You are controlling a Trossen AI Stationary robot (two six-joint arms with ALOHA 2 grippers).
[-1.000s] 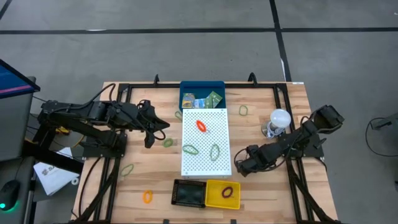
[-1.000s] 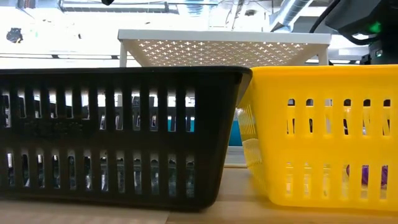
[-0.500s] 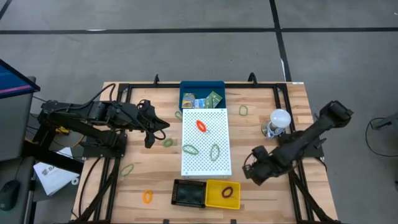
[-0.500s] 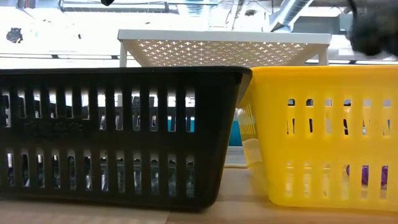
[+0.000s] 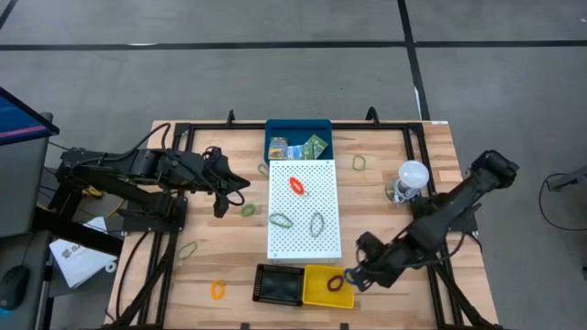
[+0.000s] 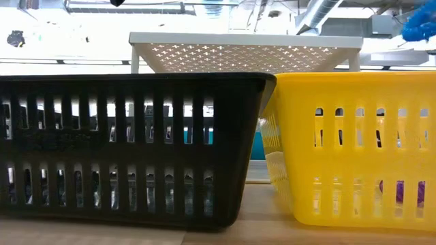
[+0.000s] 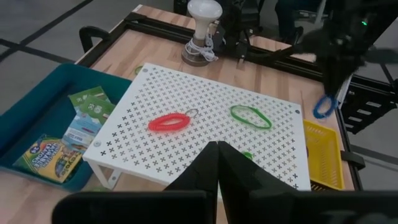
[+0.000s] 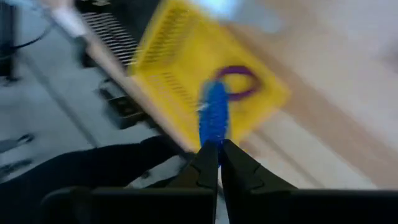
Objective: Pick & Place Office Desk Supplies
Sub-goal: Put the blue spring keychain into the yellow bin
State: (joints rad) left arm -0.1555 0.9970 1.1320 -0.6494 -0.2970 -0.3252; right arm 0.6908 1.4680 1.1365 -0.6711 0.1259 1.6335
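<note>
Holding a blue rubber band, your right gripper has its fingers pinched tight on it right above the yellow basket at the table's near edge, where a purple band already lies. The black basket touches it. Farther back, red and green bands lie on the white perforated board. Your left gripper waits over the left side, fingers closed on nothing.

blue band | pinched in right gripper | above yellow basket
</note>
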